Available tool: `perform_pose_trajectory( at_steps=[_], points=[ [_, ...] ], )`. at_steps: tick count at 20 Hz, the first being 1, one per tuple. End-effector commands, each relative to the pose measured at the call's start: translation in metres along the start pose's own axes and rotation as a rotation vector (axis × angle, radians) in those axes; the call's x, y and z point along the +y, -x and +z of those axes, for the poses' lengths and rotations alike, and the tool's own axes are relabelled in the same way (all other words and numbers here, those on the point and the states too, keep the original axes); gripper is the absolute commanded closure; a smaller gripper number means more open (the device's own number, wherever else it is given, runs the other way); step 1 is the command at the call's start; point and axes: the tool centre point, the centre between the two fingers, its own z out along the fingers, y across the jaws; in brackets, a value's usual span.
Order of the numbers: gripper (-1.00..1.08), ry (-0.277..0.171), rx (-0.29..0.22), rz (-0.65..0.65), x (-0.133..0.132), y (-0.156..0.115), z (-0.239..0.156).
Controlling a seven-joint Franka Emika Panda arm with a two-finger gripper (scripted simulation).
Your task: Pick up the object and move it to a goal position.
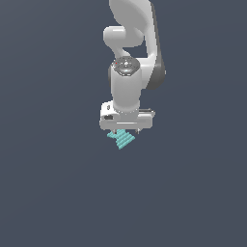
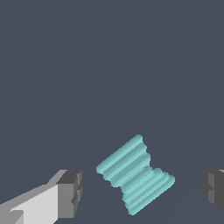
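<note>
We see the white Panda gripper (image 1: 126,130) pointing straight down over a flat, plain dark grey-blue counter (image 1: 53,193). Its jaws are spread wide; in the wrist view the two dark grey fingertips (image 2: 72,192) stand well apart, with clear gaps between each of them and the piece. We hold nothing right now.

The small teal ribbed piece made of parallel bars (image 2: 134,174) lies between the fingers, roughly centred in the gap. In the wrist view it reads as an hourglass: two stepped stacks of bars that narrow to a waist in the middle. It sits skewed, bars running diagonally to the line between the fingertips, not square to them.

In the exterior view the same teal piece (image 1: 123,139) shows just under the gripper body, sticking out slightly toward the exterior view's left and below the fingers. We can't tell from either view how far the fingertips are above the counter, or whether the piece touches the palm. No finger contact with the piece is visible.
</note>
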Motion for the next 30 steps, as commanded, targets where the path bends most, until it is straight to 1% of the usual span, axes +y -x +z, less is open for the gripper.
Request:
perform_pose_trajectory(
  at_steps=[1, 4, 9, 17, 24, 30],
  points=[
    [-0.92, 0.0, 0.0, 0.0, 0.0, 0.0, 0.0],
    [-0.92, 0.005, 0.008, 0.005, 0.006, -0.003, -0.004],
    [-0.92, 0.022, 0.037, 0.032, 0.027, -0.012, -0.021],
    [-0.92, 0.023, 0.036, 0.019, 0.028, -0.011, -0.018],
    [-0.92, 0.026, 0.029, -0.063, 0.029, -0.002, -0.002],
    [-0.92, 0.029, 0.018, -0.187, 0.03, 0.012, 0.021]
  ],
)
